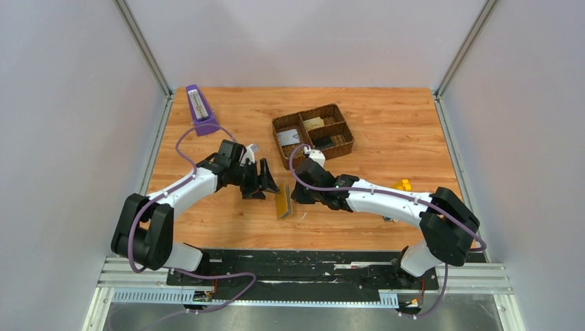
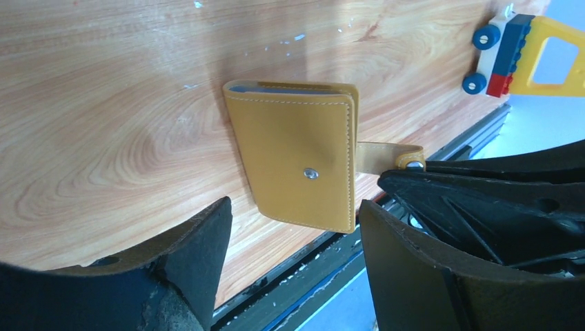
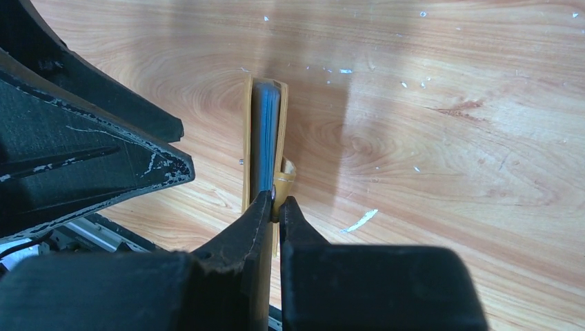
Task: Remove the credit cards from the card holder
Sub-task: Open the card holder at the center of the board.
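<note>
Right gripper (image 3: 276, 205): clamping yellow tab (image 2: 386, 155) of closed card holder (image 2: 293, 162), held up above table (image 2: 103, 103), cards hidden, only blue-grey edges showing; long axis running near-to-far, tab pointing right. Left gripper (image 2: 295, 214): gaping alongside.

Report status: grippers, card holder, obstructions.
Right gripper shut on tab of card holder. Left gripper open, facing the cover, no contact. Holder unsnapped, covers together, held up above table, no cards out. Nothing in the way.
</note>
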Tool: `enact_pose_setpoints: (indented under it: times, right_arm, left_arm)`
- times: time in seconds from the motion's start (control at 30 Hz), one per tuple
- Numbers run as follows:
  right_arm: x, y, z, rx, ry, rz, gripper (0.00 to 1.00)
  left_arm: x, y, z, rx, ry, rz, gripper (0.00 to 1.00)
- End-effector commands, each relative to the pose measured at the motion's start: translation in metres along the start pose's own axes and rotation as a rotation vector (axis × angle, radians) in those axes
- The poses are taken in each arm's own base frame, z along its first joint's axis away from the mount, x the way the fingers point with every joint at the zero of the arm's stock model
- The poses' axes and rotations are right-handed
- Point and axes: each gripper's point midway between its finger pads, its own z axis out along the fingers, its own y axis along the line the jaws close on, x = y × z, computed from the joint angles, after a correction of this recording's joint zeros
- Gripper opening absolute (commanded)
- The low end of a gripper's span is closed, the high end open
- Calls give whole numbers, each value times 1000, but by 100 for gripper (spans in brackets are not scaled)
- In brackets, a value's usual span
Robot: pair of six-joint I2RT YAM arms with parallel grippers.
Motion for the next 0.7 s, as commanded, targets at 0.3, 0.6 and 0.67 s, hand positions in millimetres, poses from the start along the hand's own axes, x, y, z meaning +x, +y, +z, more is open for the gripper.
enact_pose_setpoints:
  times: [0.3, 0.6, 0.67]
  right_arm:
    - [-20, 26, -17, -118, -64, 2, 0]
    - [-20, 24, -21, -122, -69, 1, 0]
    - [-19, 20, -21, -106, -74, 5, 0]
  left_arm:
    - [-11, -31, 0, 144, -2, 63, 79]
    - [-5, -12, 9, 70, 31, 42, 75]
    - [-5, -9, 8, 54, 30, 42, 71]
